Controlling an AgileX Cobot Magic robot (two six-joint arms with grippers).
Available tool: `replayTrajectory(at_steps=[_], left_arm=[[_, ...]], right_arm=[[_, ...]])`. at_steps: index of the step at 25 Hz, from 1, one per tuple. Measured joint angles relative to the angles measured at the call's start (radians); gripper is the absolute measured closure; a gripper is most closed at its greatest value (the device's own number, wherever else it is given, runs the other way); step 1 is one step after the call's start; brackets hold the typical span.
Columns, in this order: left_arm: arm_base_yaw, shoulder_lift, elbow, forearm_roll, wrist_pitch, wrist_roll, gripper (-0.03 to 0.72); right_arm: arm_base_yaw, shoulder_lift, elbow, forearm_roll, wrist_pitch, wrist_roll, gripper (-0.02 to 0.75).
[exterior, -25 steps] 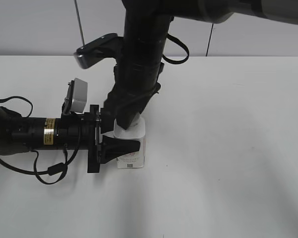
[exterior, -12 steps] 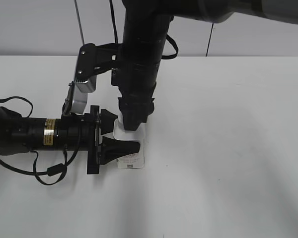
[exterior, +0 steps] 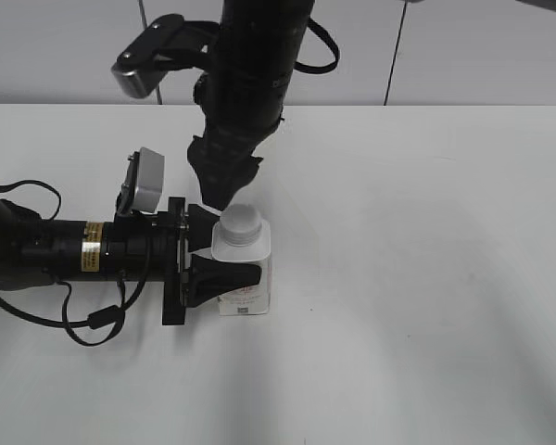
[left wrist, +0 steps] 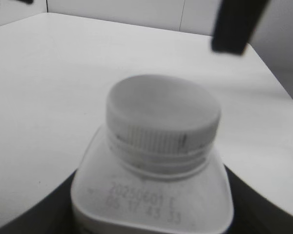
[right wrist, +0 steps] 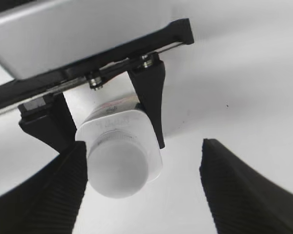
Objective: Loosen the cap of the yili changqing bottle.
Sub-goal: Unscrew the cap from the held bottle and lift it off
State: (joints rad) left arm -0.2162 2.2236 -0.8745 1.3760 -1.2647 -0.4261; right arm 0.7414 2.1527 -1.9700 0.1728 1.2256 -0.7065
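Observation:
The yili changqing bottle stands upright on the white table, with its cap on the neck. My left gripper reaches in from the left and is shut on the bottle's body, one jaw on each side. The left wrist view shows the ribbed cap and the bottle's shoulder with a printed date code. My right gripper hangs just above and left of the cap, clear of it. In the right wrist view its jaws are wide open, with the cap beside the left jaw and the bottle below.
The white table stretches to the right and front of the bottle. A grey wall runs along the back. The left arm's black cable loops on the table at the left. One right finger shows at the top of the left wrist view.
The right gripper, which was down over the cap and turning, has let go and lifted up and to the left. The cap is now uncovered. The left gripper and bottle have not moved.

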Motion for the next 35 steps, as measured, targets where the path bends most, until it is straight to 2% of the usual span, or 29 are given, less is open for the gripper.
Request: replayTrajectory(at_steps=[3, 8, 11, 23, 35], left_arm=[[0.000, 0.000, 0.000, 0.000, 0.000, 0.000, 0.264], [0.000, 0.000, 0.000, 0.000, 0.000, 0.000, 0.267], [0.000, 0.000, 0.000, 0.000, 0.000, 0.000, 0.267], [0.000, 0.000, 0.000, 0.001, 0.000, 0.000, 0.267], [0.000, 0.000, 0.000, 0.001, 0.000, 0.000, 0.267]], right_arm=[[0.000, -0.018, -0.001, 0.000, 0.000, 0.183, 0.184], [0.000, -0.028, -0.001, -0.023, 0.000, 0.815, 0.185], [0.000, -0.028, -0.001, -0.033, 0.000, 1.000, 0.185], [0.000, -0.028, 0.081, -0.036, -0.001, 1.054, 0.185], [0.000, 0.002, 0.083, -0.022, -0.001, 1.055, 0.185]])
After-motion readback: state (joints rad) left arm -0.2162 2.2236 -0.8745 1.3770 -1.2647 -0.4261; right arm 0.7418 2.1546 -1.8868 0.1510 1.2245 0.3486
